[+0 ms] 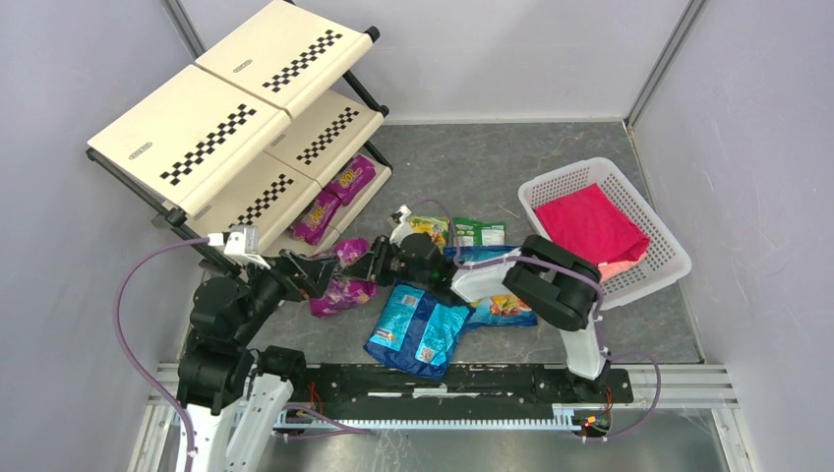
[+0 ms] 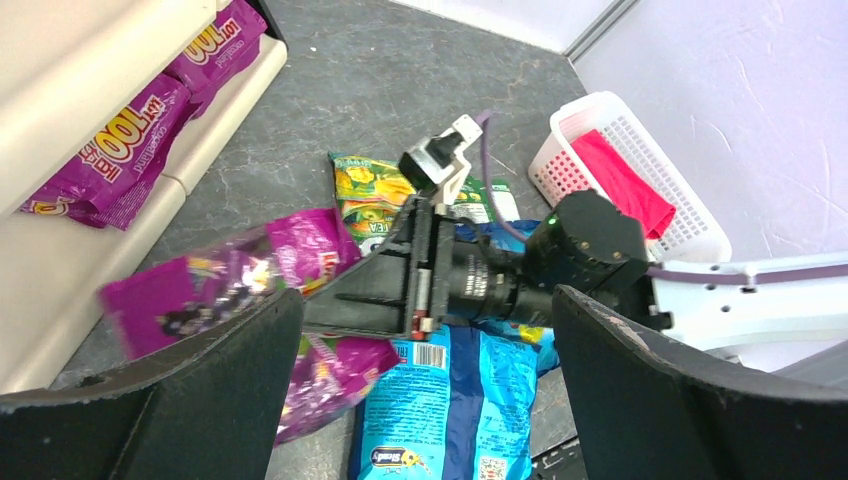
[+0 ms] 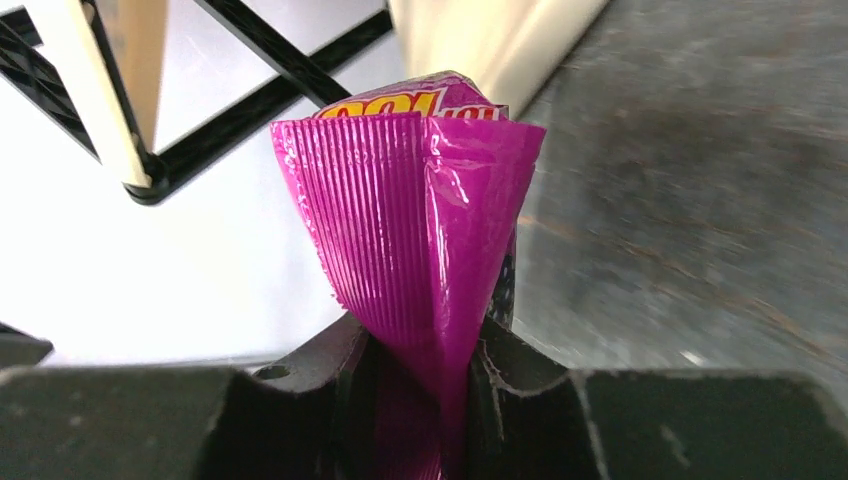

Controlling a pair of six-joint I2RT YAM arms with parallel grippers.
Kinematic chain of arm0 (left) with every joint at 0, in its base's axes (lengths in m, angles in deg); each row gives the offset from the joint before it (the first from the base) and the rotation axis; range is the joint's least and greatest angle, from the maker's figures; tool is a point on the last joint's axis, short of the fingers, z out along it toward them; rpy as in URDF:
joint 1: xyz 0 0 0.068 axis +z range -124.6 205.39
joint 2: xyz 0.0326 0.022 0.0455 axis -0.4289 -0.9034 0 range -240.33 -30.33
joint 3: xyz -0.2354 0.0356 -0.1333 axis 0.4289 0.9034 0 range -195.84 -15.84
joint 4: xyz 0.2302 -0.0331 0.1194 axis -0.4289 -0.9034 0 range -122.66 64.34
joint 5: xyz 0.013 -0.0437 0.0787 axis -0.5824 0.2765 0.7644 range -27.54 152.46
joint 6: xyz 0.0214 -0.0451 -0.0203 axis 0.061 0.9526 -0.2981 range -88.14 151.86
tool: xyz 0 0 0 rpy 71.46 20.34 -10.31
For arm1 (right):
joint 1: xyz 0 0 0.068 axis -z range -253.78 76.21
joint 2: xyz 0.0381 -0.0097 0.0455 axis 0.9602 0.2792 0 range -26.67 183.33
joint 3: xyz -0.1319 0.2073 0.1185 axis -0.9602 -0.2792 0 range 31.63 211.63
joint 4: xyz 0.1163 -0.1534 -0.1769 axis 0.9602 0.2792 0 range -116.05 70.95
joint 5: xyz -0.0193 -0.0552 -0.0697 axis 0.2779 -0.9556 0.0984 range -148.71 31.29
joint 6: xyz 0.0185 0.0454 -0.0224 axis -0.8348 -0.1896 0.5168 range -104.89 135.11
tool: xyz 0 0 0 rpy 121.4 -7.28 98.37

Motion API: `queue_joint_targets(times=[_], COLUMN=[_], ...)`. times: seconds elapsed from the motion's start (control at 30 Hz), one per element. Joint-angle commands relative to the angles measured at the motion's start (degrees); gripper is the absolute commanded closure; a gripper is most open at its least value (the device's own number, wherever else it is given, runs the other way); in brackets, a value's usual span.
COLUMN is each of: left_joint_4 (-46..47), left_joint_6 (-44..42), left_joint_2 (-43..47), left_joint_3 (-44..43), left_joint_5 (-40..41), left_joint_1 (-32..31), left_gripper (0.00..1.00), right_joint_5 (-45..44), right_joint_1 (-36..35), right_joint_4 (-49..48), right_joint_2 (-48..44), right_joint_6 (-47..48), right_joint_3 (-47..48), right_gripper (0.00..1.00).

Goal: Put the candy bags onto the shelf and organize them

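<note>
- Nearest the arm bases, low centre of the top view, a blue candy bag [image 1: 418, 332] lies flat on the table [image 1: 472, 167]. It sits off the line to the rack, so I judge it can wait.
- Just above it, left of centre, the left gripper [image 1: 313, 277] has its jaws spread wide and holds nothing. It should hold off to the side so the arms do not cross.
- A second magenta bag [image 1: 339, 293] lies on the table close by that gripper.
- At the bottom middle of the right wrist view, the right gripper [image 3: 425, 365] is pinching a magenta candy bag [image 3: 415, 210] by its ribbed end seal, and the pouch rises from the jaws folded into a cone.
- With only that thin seal held, the pouch may swing or slip, so a slow, level carry seems wise.
- In the top view the held bag sits left of centre, short of the rack.
- Farther, at upper left, the shelf [image 1: 211, 138] has two magenta bags [image 1: 317, 216] on its lowest tier.
- The bare stretch of that tier shows at the lower left of the left wrist view. I would come in low from the open front, under the overhanging panel, and lay the bag beside its fellows.
- Farthest right, the basket [image 1: 664, 246] plays no part.
</note>
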Motion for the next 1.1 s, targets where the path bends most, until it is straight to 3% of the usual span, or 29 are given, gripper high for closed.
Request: queue_joint_targets(times=[0.0,0.17,0.37,0.63,0.7,0.93,1.07], left_joint_4=[1.8,-1.3,-2.3,-0.1,0.1,2.3,4.8], left_joint_6=[-0.6,1.7,2.4,-0.9,-2.1,1.6,5.3], left_joint_2=[1.7,4.2,4.7,0.6,-1.4,-8.5,-11.6], left_joint_3=[-0.8,-2.2,-2.6,-2.6,-3.8,-11.0,-10.3], left_joint_5=[0.4,9.4,11.4,1.8,-2.8,-14.8,-21.5], left_joint_1=[0.4,0.7,1.8,1.6,1.0,0.2,0.2], left_gripper=[0.0,0.0,0.0,0.0,0.0,0.0,0.0], right_joint_5=[-5.8,-7.6,-6.6,-6.3,-4.0,7.8,14.1], right_joint_1=[-2.7,-3.9,-3.5,-1.3,-0.4,5.7,9.0], right_joint_4=[-17.6,-20.3,-18.8,-14.7,-11.7,-15.9,-20.4], right_joint_2=[4.3,11.1,12.6,0.2,-2.9,-14.5,-22.1], right_joint_6=[-9.6,-12.8,-11.7,1.6,5.8,14.2,13.3], right_joint_3=[9.7,17.9,21.2,9.5,7.3,-5.3,-11.5], right_gripper=[0.79,0.79,0.79,0.77,0.77,0.77,0.77])
